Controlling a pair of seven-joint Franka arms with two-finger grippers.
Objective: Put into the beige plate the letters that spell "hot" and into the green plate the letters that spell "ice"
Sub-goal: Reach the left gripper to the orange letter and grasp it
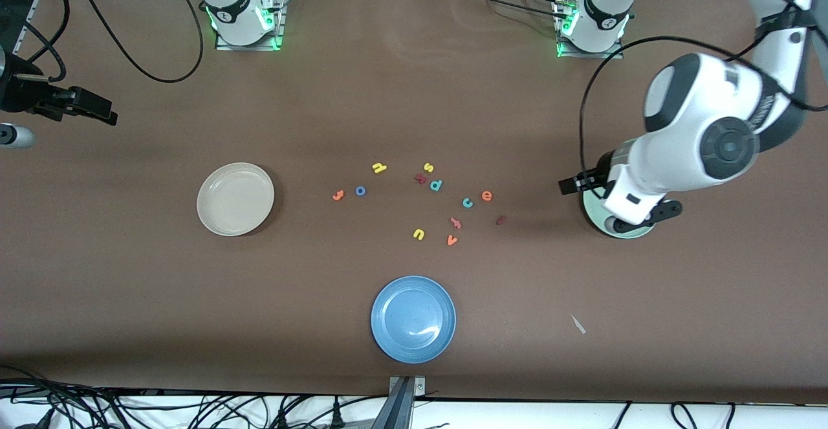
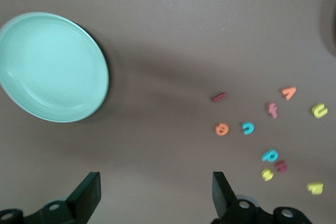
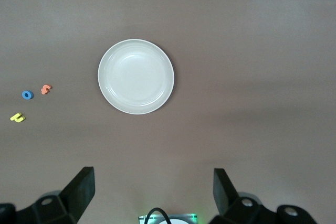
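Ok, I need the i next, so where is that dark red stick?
In the front view the dark red stick lies on the table beside the orange e, toward the green plate.

The left end effector [image 2: 156, 195] hangs over the counter [image 1: 414, 105] beside the green plate [image 2: 50, 66], with the scattered letters [image 1: 424, 199] toward the right arm's end. Under the right end effector [image 3: 152, 192] lies the beige plate [image 3: 136, 76].

Shown are three plates, namely one beige plate [image 1: 235, 198], one green plate [image 2: 51, 66] and one blue plate [image 1: 413, 319], and twelve toy letters [image 1: 435, 185].
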